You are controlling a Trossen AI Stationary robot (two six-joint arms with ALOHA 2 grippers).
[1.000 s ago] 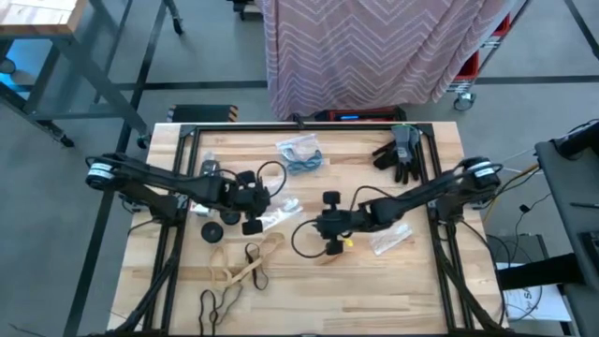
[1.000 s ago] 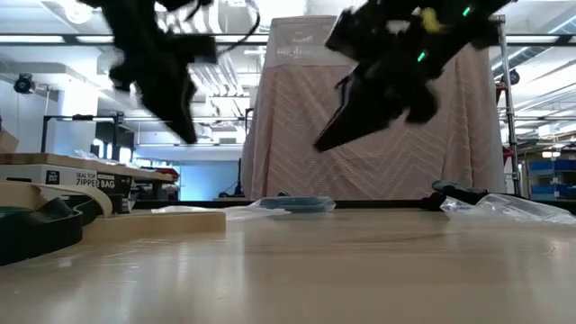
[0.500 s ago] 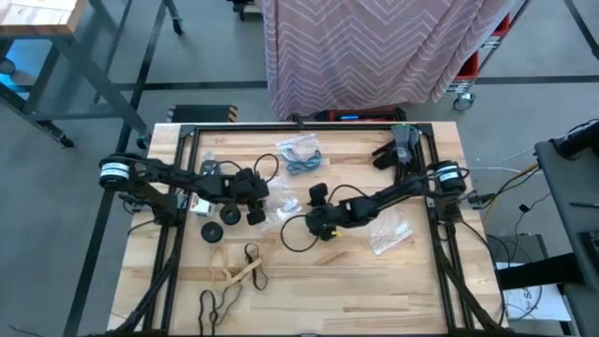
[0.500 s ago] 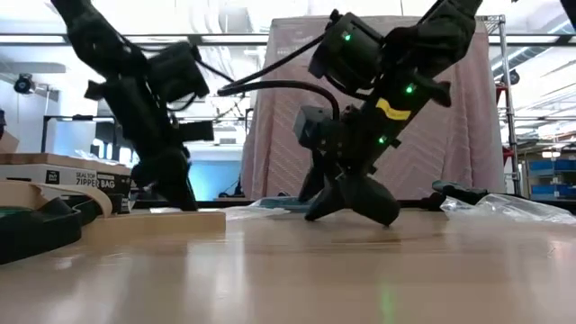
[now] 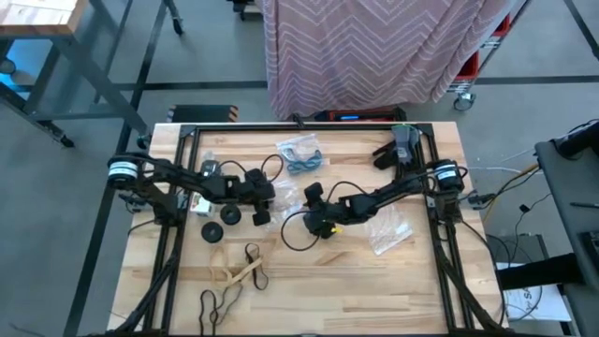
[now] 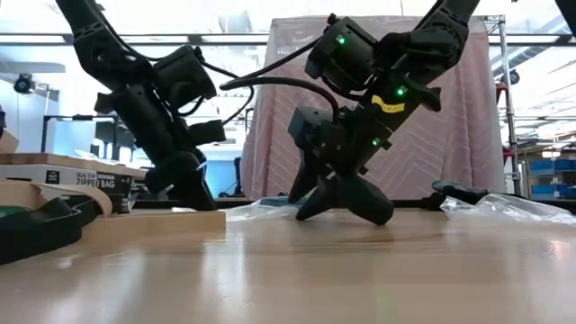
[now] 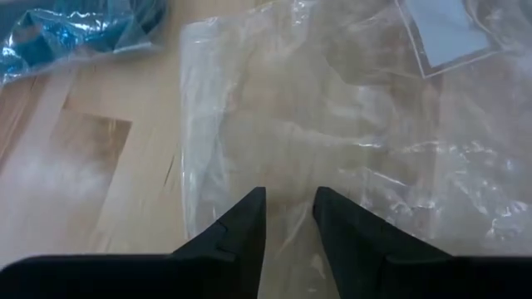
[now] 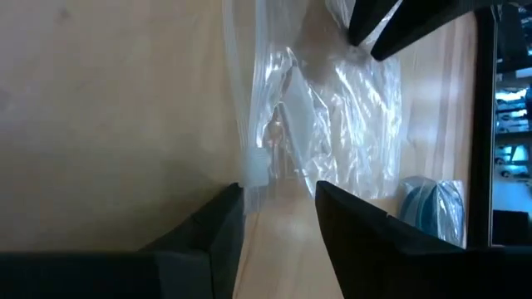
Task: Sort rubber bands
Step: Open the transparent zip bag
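Tan rubber bands and black rubber bands lie limp, well away from my grippers. Left gripper and right gripper slightly parted over clear bag, gripping nothing.

Both arms are dark, almost black, built of slim tube links with chunky joint housings, and each carries a white ring with a dark centre near its shoulder. A loose black cable loops off the right arm; green lights and a small yellow tag show on its wrist. The left gripper and the right gripper each end in two flat, dark, wedge-shaped fingers.
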